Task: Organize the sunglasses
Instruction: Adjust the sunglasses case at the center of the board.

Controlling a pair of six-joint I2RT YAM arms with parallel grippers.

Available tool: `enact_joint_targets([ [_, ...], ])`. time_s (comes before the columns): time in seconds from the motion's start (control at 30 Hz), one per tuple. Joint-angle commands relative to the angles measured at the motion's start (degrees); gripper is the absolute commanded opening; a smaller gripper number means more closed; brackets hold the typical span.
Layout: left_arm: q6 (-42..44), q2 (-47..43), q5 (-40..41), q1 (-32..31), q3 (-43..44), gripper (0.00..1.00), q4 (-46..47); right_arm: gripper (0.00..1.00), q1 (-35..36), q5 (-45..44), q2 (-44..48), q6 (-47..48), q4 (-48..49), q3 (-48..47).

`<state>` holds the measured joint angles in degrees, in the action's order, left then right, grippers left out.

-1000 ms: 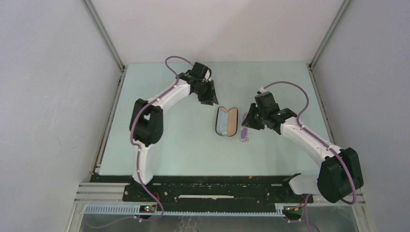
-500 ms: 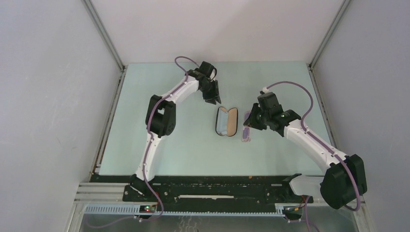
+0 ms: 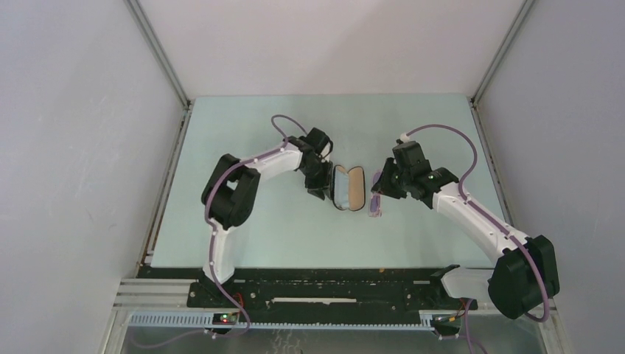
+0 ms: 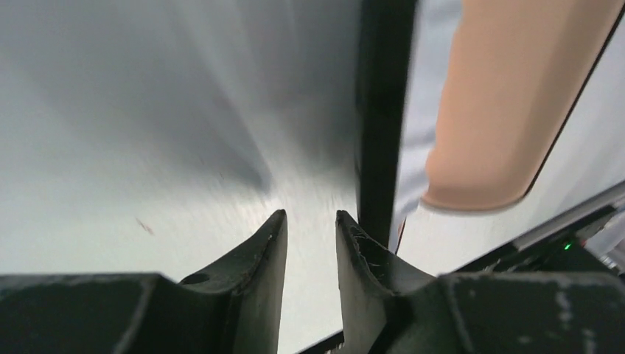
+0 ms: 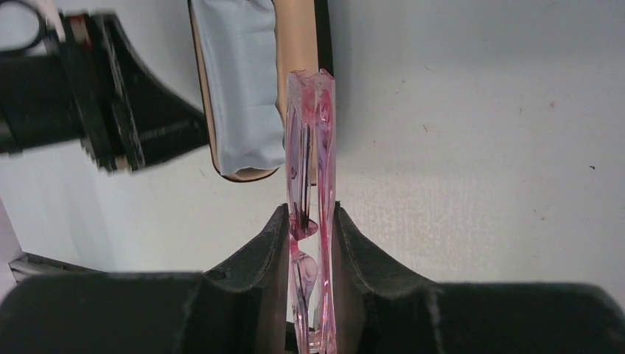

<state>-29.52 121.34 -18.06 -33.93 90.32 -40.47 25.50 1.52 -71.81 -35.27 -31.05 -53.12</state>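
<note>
The sunglasses, pink and translucent with arms folded, stand on edge between my right gripper's fingers. My right gripper is shut on them just right of the open black case; the glasses also show in the top view. The case has tan lining and a blue-grey cloth inside. My left gripper is low at the case's left side, its jaws a little apart with nothing between them. The case's black rim lies just right of its fingers.
The pale green table is walled by grey panels on the left, back and right. The black rail with the arm bases runs along the near edge. The left gripper shows beyond the case in the right wrist view.
My left gripper has swung from the back of the table down and toward me to the case's left side. My right gripper with the sunglasses has barely moved.
</note>
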Motion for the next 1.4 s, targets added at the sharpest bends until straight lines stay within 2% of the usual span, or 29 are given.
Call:
enact_joint_targets([
  [0.0, 0.75, -10.87, 3.57, -2.07, -6.41, 0.36, 2.12, 0.29, -0.64, -1.22, 0.80, 0.63, 0.45, 0.13],
  [0.13, 4.60, -15.91, 10.30, -2.05, -3.69, 0.37, 0.16, 0.29, -2.49, -0.84, 1.57, 1.35, 0.47, 0.30],
  [0.27, 10.84, -16.28, 10.61, -2.79, 2.49, 0.43, 0.72, 0.29, -4.99, -0.18, 2.36, 2.43, 0.00, 0.43],
  [0.37, 16.31, -13.39, 9.04, -3.34, 8.35, 0.49, 0.92, 0.29, -6.85, 0.67, 3.61, 2.92, -0.29, 1.09],
  [0.5, 23.37, -8.08, 4.14, -3.67, 16.23, 0.51, 0.11, 0.29, -8.26, 1.27, 5.47, 3.49, -1.05, 2.06],
  [0.63, 32.03, -2.56, 3.48, -4.55, 22.33, 0.53, -1.32, 0.30, -9.24, 1.73, 6.90, 3.85, -1.65, 3.08],
  [0.77, 40.34, -1.26, 3.23, -6.32, 23.06, 0.53, 0.31, 0.30, -10.29, 2.44, 7.64, 4.05, -1.78, 3.89],
  [0.83, 40.78, -1.46, 5.86, -7.03, 22.08, 0.53, 3.38, 0.30, -10.77, 2.73, 7.72, 4.35, -1.82, 4.06],
  [1.0, 33.94, 3.74, 6.35, -6.63, 30.39, 0.54, 3.86, 0.30, -11.90, 3.63, 7.34, 4.91, -1.32, 4.39],
  [1.17, 27.38, 12.11, 0.00, -6.83, 41.96, 0.57, -1.92, 0.30, -12.58, 3.91, 7.16, 5.32, -1.37, 4.41],
  [1.27, 29.22, 11.28, -1.43, -7.49, 38.72, 0.57, -1.51, 0.30, -13.66, 4.31, 7.83, 5.63, -1.56, 4.67],
  [1.37, 36.34, 4.55, -0.46, -8.75, 27.29, 0.57, 5.82, 0.30, -14.76, 4.84, 8.26, 6.09, -1.65, 5.25],
])
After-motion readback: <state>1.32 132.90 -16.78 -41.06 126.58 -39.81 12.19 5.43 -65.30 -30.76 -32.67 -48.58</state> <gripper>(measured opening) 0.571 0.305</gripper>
